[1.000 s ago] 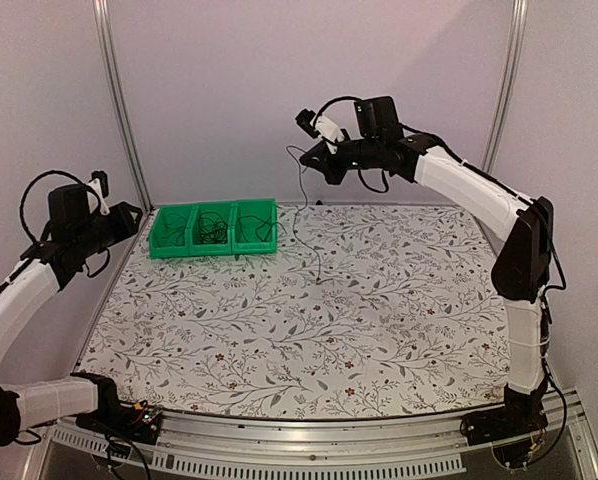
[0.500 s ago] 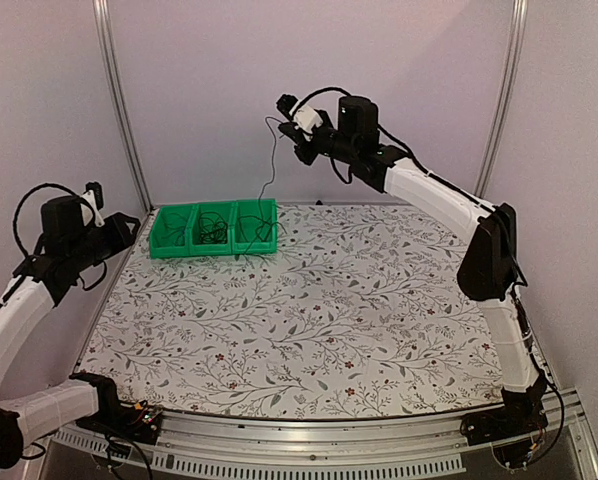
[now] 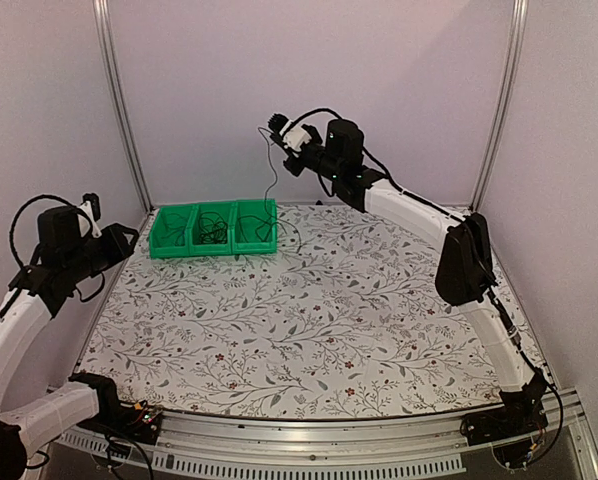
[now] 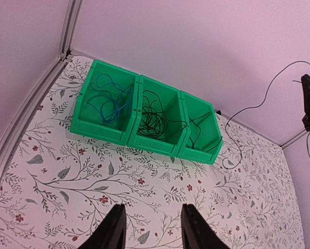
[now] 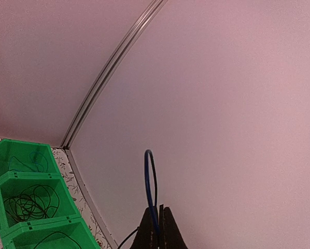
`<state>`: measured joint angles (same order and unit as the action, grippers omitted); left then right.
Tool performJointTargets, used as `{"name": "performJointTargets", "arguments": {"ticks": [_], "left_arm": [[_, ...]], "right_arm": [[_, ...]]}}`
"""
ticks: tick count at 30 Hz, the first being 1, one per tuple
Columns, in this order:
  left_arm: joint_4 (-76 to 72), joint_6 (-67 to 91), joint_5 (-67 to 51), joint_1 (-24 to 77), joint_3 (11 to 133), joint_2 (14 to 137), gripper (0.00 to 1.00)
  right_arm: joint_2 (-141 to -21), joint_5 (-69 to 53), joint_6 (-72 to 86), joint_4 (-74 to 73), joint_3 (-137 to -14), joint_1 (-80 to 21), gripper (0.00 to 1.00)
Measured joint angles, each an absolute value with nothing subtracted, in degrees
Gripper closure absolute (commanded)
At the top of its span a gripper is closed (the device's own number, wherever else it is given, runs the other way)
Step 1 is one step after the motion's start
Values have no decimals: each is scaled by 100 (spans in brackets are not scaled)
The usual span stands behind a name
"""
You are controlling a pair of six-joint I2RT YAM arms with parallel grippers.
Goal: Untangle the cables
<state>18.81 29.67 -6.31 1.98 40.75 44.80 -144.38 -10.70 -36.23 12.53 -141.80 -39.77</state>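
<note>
The right gripper [image 5: 159, 208] is clamped on a thin cable [image 5: 146, 181], high above the right end of the green bin [image 3: 214, 250]. The cable hangs to the table beside it. The left gripper [image 4: 151, 228] hovers open, empty.

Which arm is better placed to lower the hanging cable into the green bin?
Right. The right gripper is shut on the cable, raised above the right end of the green bin. The left gripper is open, empty, off to the side.
</note>
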Motion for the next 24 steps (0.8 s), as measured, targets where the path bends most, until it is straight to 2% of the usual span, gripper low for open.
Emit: {"name": "performJointTargets", "arguments": {"ticks": [8,12,24], "left_arm": [[1944,3033,-711,198,3913,4421,64],[1986,3074,-757,198,3892,4416,65],[2200,3247,-834,198,3723,3970,65]], "right_arm": [[-14551,-1125,-3236,1286,-14132,-3977,100],[-14558,-1173,-3175,1221,-13924,-3981,92],[-14969,-1417,-3481,-176,-13150,-4233,92]]}}
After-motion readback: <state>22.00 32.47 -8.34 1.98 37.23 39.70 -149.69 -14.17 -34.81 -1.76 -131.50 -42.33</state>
